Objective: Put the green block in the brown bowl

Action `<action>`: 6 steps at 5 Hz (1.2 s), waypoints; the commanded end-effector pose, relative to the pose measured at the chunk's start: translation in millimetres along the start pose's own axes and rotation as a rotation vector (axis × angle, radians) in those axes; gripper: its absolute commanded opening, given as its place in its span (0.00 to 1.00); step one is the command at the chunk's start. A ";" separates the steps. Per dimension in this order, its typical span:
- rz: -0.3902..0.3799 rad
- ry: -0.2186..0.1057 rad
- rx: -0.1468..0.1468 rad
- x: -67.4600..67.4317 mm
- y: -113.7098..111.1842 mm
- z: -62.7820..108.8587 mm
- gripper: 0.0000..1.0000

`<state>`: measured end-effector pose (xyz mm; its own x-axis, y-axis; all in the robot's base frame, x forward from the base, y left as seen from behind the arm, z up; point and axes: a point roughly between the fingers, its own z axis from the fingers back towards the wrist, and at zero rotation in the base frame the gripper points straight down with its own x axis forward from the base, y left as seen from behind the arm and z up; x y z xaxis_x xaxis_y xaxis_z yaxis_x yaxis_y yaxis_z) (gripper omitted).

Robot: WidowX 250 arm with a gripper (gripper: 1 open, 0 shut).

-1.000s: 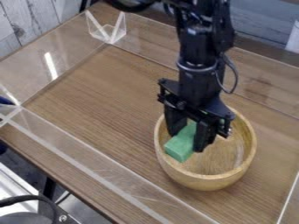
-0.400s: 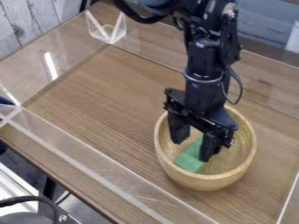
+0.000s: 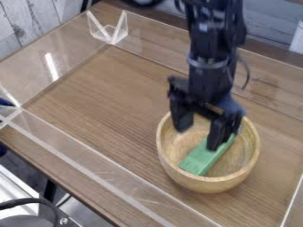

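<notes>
The green block [image 3: 204, 160] lies on the floor of the brown bowl [image 3: 174, 173], slanting from lower left to upper right. My black gripper [image 3: 203, 130] hangs just above the bowl, pointing straight down. It is open, its two fingers [image 3: 180, 118] spread wide, with nothing between them. The block sits free below the fingertips, apart from them.
The bowl stands at the front right of a wood-grain tabletop [image 3: 106, 97] ringed by a low clear acrylic wall [image 3: 71, 151]. A small clear stand [image 3: 109, 28] sits at the far edge.
The gripper let go of the green block, which now lies in the bowl. The fingers spread wide and the hand rose a little above the bowl.
</notes>
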<state>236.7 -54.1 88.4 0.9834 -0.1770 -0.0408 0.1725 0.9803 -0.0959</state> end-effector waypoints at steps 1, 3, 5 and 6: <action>0.010 -0.108 0.015 8.4 2.8 48.0 1.00; 0.048 -0.170 0.047 25.7 26.0 93.4 1.00; 0.017 -0.153 0.066 30.6 29.0 86.2 1.00; -0.024 -0.138 0.060 20.1 12.0 75.4 1.00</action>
<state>261.1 -39.3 146.8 0.9806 -0.1914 0.0431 0.1931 0.9803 -0.0412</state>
